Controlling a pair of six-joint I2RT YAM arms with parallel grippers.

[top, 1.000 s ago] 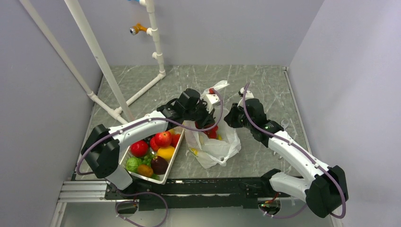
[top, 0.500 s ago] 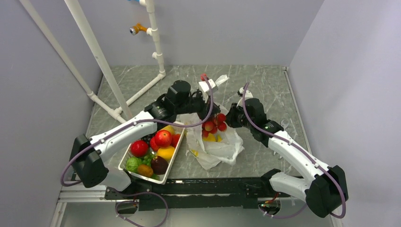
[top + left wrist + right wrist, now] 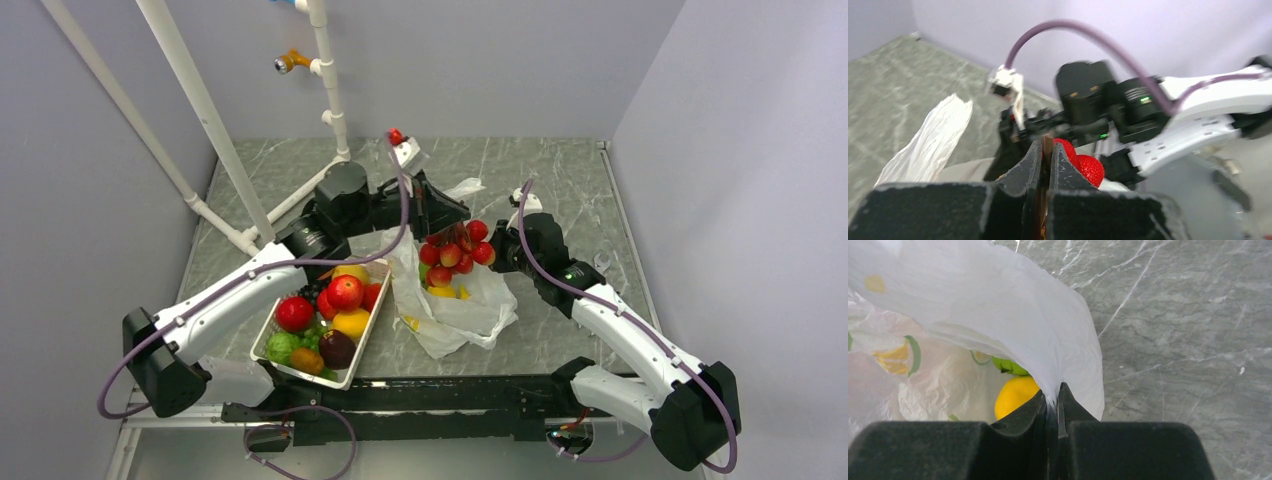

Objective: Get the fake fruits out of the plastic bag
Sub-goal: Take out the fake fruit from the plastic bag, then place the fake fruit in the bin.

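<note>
Above the bag (image 3: 455,318), our left gripper (image 3: 1047,146) holds the red bunch (image 3: 455,245), jaws narrow on its stem. Our right wrist view looks inside: a yellow fruit (image 3: 1015,392) and green fruit (image 3: 1009,366) lie there. Our right gripper (image 3: 1053,401) pinches the bag's rim, jaws closed, near its yellow-green print (image 3: 895,352). A basket (image 3: 362,350) beside it holds fruit.

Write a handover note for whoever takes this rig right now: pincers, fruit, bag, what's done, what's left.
Left pincer: shut on the red fruit bunch, which hangs over the bag's mouth.
Right pincer: shut on the edge of the plastic bag, holding it up.
In the bag: yellow round fruit, green fruit.
Done: the bunch looks to be up out of the bag.
Left: set the bunch down, then fetch the other two.
</note>
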